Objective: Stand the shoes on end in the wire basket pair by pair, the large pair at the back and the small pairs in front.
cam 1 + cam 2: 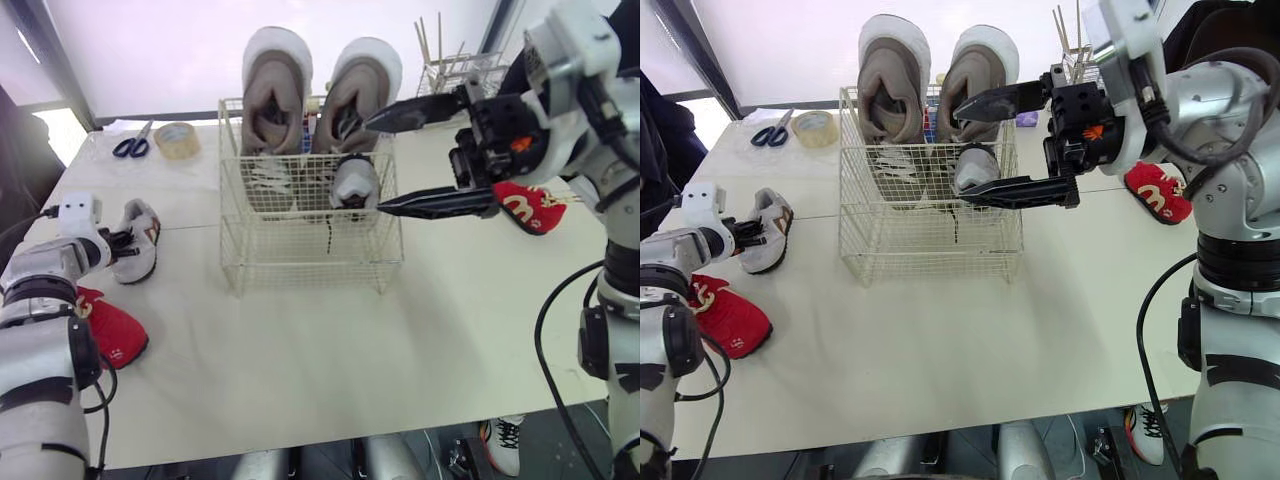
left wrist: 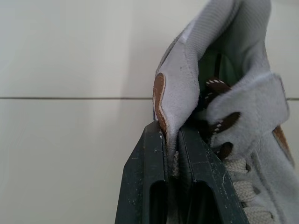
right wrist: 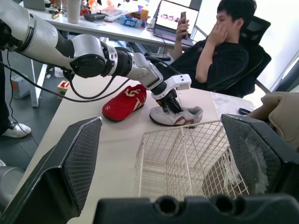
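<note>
A wire basket point(image 1: 310, 262) stands mid-table. Two large tan shoes point(image 1: 276, 95) stand on end at its back, and one small grey shoe point(image 1: 355, 184) stands in front of the right one. My right gripper point(image 1: 385, 160) hovers open beside that small shoe, over the basket's right side. Its grey mate point(image 1: 138, 240) lies on the table at the left; my left gripper point(image 2: 172, 140) is shut on the side edge of its opening. One red shoe point(image 1: 112, 329) lies near my left arm, another red shoe point(image 1: 527, 208) at the right behind my right arm.
Scissors point(image 1: 132, 146) and a tape roll point(image 1: 177, 139) lie at the far left of the table. A small wire rack point(image 1: 462, 70) stands at the far right. A seated person point(image 3: 219, 51) shows beyond the table in the right wrist view.
</note>
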{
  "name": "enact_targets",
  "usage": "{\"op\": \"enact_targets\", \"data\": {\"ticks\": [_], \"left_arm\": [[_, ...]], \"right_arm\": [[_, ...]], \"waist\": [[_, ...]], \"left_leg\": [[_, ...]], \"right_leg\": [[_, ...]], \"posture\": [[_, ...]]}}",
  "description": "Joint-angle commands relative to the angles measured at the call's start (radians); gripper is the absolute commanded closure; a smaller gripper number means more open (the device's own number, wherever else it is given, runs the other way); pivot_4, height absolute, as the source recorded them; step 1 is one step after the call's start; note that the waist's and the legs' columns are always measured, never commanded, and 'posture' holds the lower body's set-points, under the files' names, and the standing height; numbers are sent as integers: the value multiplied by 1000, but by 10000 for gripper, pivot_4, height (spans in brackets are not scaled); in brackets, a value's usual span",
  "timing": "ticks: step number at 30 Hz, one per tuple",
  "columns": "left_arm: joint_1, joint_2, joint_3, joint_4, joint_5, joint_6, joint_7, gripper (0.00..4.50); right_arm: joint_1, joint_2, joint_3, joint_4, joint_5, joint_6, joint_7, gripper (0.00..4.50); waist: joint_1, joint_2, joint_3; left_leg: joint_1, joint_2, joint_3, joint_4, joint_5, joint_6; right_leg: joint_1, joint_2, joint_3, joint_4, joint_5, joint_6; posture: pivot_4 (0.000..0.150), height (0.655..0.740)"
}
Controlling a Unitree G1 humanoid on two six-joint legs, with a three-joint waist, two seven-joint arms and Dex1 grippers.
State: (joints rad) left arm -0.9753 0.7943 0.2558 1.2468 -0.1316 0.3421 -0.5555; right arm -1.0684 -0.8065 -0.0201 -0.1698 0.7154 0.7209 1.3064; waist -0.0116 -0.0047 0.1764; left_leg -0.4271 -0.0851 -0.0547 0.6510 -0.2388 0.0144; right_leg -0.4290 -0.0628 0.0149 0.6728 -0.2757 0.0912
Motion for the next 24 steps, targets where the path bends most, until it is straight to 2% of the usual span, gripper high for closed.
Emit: {"op": "enact_targets", "data": {"ticks": [1, 3, 7, 9, 11, 13, 19, 24], "left_arm": [[-46, 18, 93, -174, -88, -115, 5, 44426], [-25, -5, 133, -339, -131, -155, 30, 44426], [61, -115, 210, -790, -242, -140, 132, 44426], [86, -164, 231, -936, -280, -136, 177, 44426], [102, -254, 237, -1163, -311, -180, 270, 44426], [100, -324, 219, -1304, -306, -204, 353, 44426], [81, -414, 93, -1459, -227, -228, 438, 44426], [141, -470, 19, -1538, -176, -281, 448, 44426]], "right_arm": [[-24, -2, -14, 3, -6, -25, -2, 0], [-23, 1, -11, 11, -10, -33, -4, 0], [-18, 4, -14, 31, -15, -41, -14, 0], [-16, 2, -17, 44, -18, -45, -20, 0], [-3, -5, -31, 44, -14, -36, -37, 0], [8, -11, -36, 56, -20, -39, -44, 0], [10, -14, -13, 105, -52, -65, -24, 0], [-9, 13, 14, 135, -73, -73, -14, 0]], "waist": [[2, -5, 1], [4, -8, 0], [3, -9, 0], [2, -9, 0], [0, -9, 0], [2, -9, 0], [4, -9, 0], [7, -9, 0]], "left_leg": [[-1, 0, 0, 0, 0, 0], [-4, 0, -1, 1, 0, 0], [-10, -1, 0, 4, 1, -3], [-11, -2, 0, 4, 1, -1], [-12, -2, 0, 6, 0, -1], [-14, -2, 0, 8, 0, -1], [-15, -2, 0, 12, 0, 0], [-15, -2, 0, 13, 0, 0]], "right_leg": [[0, 0, 0, 0, 0, 0], [-2, 0, 0, -2, 0, 0], [-4, -2, 0, -5, 1, 2], [-4, -2, 0, -7, 2, 3], [-5, -2, 0, -7, 2, 3], [-6, -2, 0, -7, 2, 3], [-6, -1, -1, -4, 2, 4], [-5, -1, 0, -4, 2, 4]], "posture": [[1500, 7400], [1500, 7400], [1500, 7400], [1500, 7400], [1500, 7400], [1500, 7400], [1500, 7400], [1500, 7400]]}}
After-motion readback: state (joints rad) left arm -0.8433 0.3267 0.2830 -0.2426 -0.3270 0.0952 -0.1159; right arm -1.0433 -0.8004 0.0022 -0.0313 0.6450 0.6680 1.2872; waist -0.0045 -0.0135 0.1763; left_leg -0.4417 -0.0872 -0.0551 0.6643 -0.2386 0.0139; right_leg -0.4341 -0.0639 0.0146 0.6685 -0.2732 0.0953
